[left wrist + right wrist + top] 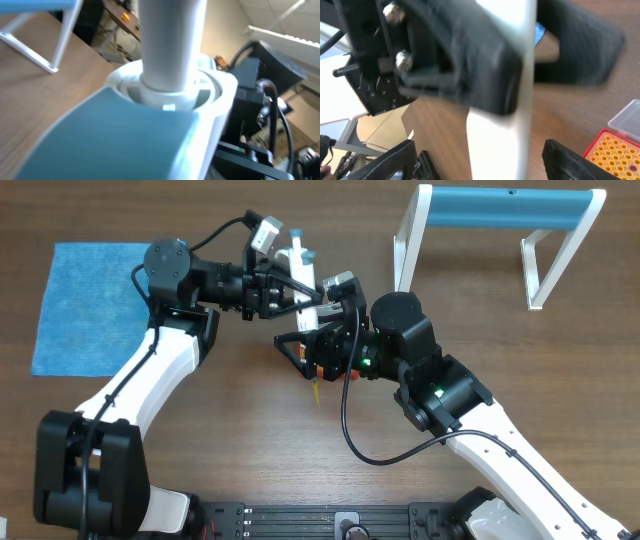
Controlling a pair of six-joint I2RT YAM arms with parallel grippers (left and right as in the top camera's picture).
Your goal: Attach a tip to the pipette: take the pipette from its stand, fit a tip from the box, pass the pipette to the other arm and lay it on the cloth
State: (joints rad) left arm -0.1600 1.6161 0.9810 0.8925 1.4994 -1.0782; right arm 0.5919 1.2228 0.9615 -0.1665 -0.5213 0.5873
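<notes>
The left tool point(285, 292) is clamped on the pipette point(299, 256) in the middle of the surface point(250, 450). The right wrist camera makes that grip plain: black jaws press flat against both sides of the white shaft point(495, 135).

The right tool point(303, 346) sits just past it, toward 5 o'clock in the overhead picture. Its fingers point(400, 160) stand apart either side of the same shaft, with bare wood showing in the gap on one side, so it is not gripping. From above the two tools crowd together and the jaws are hard to read.

The overhead camera gives the pipette's lie. Its blue-capped head is at 12 o'clock from the tools. The body runs down between them, and a yellow tip point(316, 392) pokes out beyond the right tool toward 6 o'clock. The tip is fitted on the end, and I cannot tell its height over the wood.

The left wrist camera is nearly against the pipette, showing its pale round barrel point(170, 45) set into a grey-blue moulded body.

The right wrist camera catches the tip box point(615, 150) close by the shaft. It is red-walled, with an orange rack of holes and a clear lid standing open.

Farther out, from above, the blue cloth point(85, 305) lies flat well off at 9 o'clock. The white stand with its blue top bar point(510, 208) is at 2 o'clock.
</notes>
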